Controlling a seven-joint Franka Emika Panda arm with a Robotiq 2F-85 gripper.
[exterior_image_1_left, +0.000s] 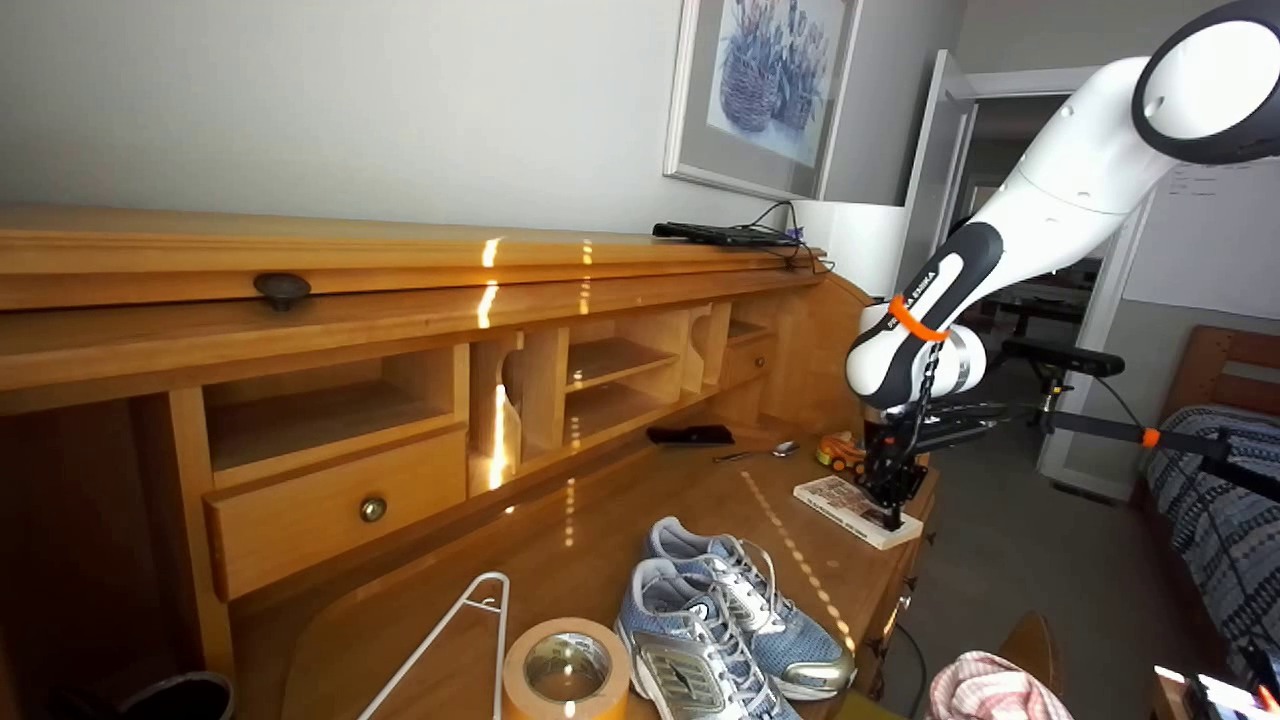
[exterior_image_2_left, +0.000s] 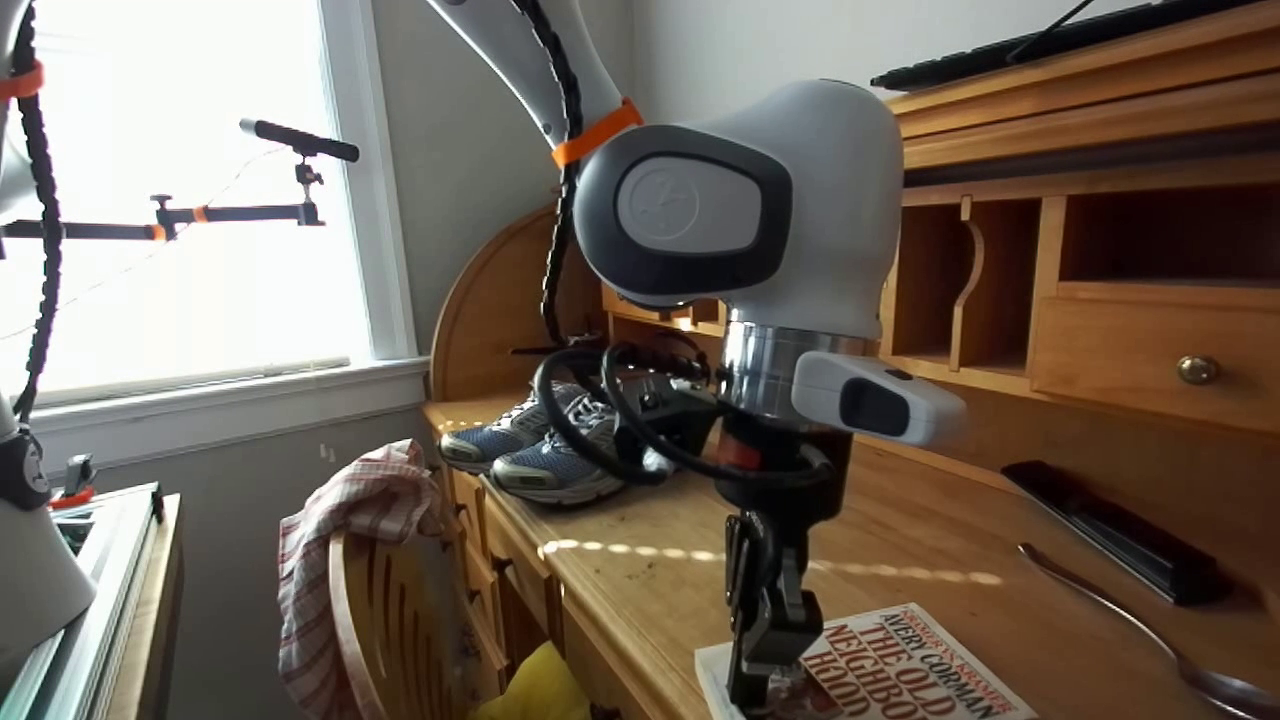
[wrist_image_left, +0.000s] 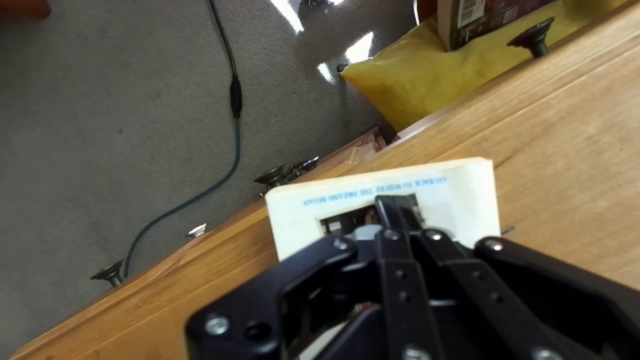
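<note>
Now the fingers (wrist_image_left: 388, 214) hang pressed together, the Avery Corman paperback (exterior_image_2_left: 885, 660) right beneath them, contact unclear; looks like a positioning step, and any pinch would call for spreading first.

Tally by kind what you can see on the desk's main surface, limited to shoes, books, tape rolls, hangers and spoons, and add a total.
Shoes: 2
Book: 1
Tape roll: 1
Hanger: 1
Spoon: 1
Total: 6
</note>
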